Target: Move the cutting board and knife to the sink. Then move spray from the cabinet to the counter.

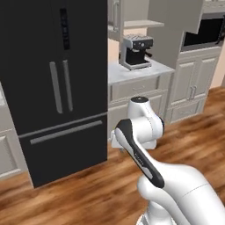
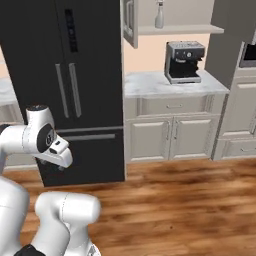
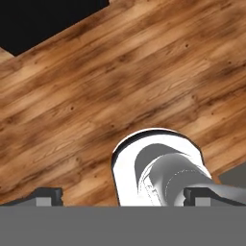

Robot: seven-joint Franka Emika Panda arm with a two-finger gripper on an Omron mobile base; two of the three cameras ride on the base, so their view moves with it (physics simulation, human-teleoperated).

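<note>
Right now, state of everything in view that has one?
gripper: open, empty, pointing down at the floor.
cabinet: door open.
spray: upright on the cabinet shelf.
fridge: doors shut.
coffee machine: upright on the counter.

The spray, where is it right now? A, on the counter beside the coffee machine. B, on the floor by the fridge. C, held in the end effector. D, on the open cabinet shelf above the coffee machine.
D: in the right base view the spray stands upright on the cabinet shelf, above and left of the coffee machine, which sits on the counter.
</note>
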